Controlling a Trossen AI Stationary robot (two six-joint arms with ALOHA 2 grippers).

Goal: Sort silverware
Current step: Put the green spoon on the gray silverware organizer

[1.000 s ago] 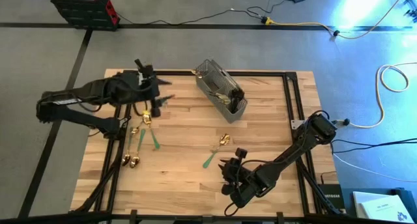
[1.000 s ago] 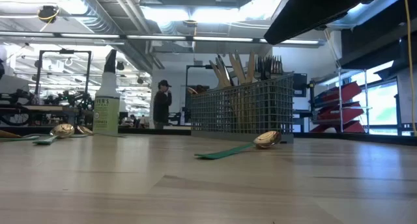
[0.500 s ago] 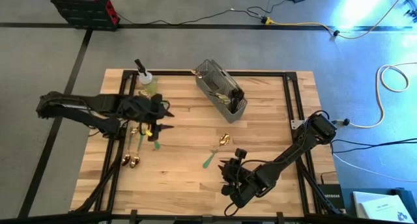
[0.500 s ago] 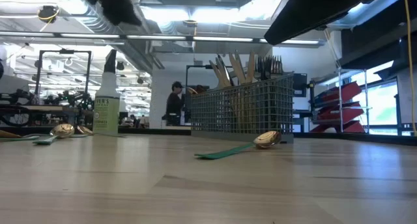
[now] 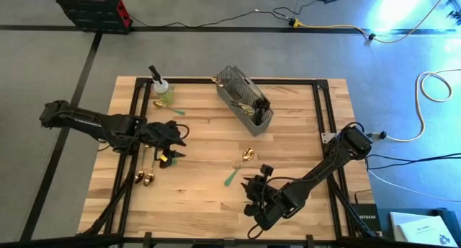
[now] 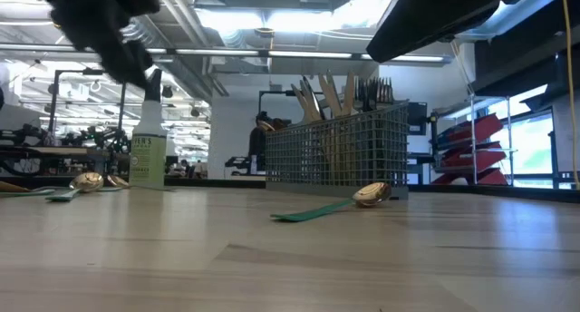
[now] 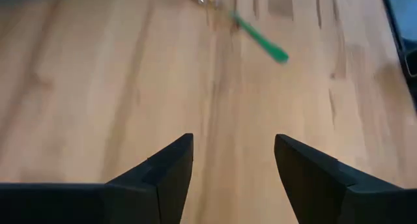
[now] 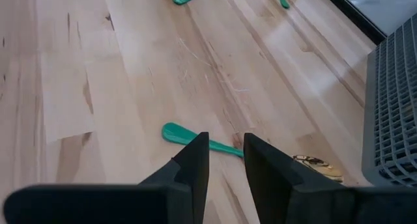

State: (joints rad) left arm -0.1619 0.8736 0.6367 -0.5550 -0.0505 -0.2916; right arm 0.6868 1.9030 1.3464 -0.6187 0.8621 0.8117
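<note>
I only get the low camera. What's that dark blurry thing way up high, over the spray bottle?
Observer: That's the left gripper, hovering over the table's left side.
Operator: Is it holding a fork?
Observer: No. Its jaws are open with only bare wood between them; a green-handled piece lies ahead of it.
Operator: Where's the other arm?
Observer: The right gripper waits raised near the front edge, pointing at the green-handled spoon you see.

Caddy (image 5: 245, 102): set at table (image 5: 302, 140) rear, utensils (image 5: 247, 96) inside. Bottle (image 5: 160, 87): placed left of caddy. Spoon (image 5: 240, 166): laid mid-table, before caddy.
</note>
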